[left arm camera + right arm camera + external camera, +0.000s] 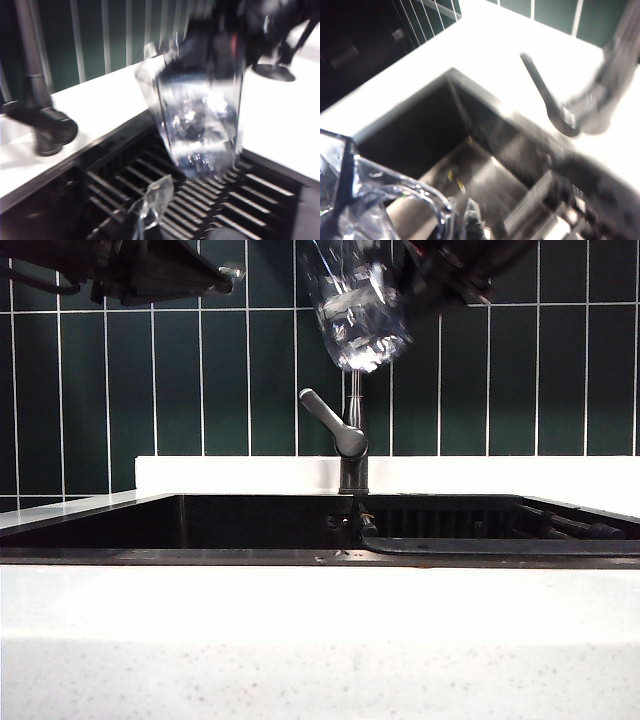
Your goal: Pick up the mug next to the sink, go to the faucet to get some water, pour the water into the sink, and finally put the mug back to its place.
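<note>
Exterior view sharp on the white countertop [320, 640], tiles and faucet [345, 440]; the countertop is bright, nearly blown out, and the sink [250, 525] interior is very dark with little detail. The mug [355, 310], high at centre, is smeared by motion blur with glints. Both wrist views are soft and blurred; the counter glares white in each.

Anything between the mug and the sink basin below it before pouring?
A black slatted rack in the sink. The right gripper holds the mug in front of the faucet, only open air over the rack. The left gripper hangs clear, upper left.
</note>
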